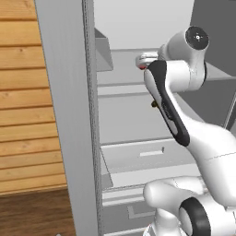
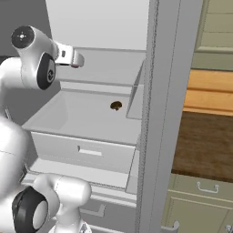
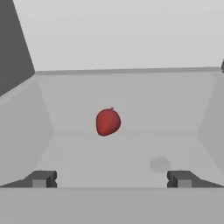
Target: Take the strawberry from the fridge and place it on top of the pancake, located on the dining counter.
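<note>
The strawberry [image 3: 107, 122] lies on a pale inner shelf [image 3: 113, 157] of the fridge [image 1: 69, 115], roughly midway between the shelf's side walls and well short of its back wall; in the hand view it sits ahead of the gripper [image 3: 112, 179], centred between the two dark fingertips [image 3: 41, 179] and apart from both; the jaws stand wide, released, with nothing between them; a faint round mark shows on the shelf floor nearer the gripper than the strawberry, toward the right fingertip in that view; in the left base view a sliver of the red strawberry [image 1: 143, 67] peeks out just beside the hand at the upper shelf, mostly hidden by the white arm [image 1: 184, 120]; in the right base view the gripper [image 2: 76, 59] reaches in over that same upper shelf, and the strawberry itself is hidden there; one shelf lower in the fridge a small dark brown lump [image 2: 116, 106] rests near the right wall, also visible as a speck [image 1: 153, 104] beside the arm in the left base view; below that shelf a drawer [image 2: 86, 152] with a recessed handle fronts the fridge; the fridge door [image 2: 164, 113] stands open edge-on; beyond the door, outside the fridge, lie a dark brown wooden surface [image 2: 205, 145] and pale green cabinet fronts [image 2: 200, 205]; on the fridge's other side wooden planks [image 1: 25, 92] cover the wall.
</note>
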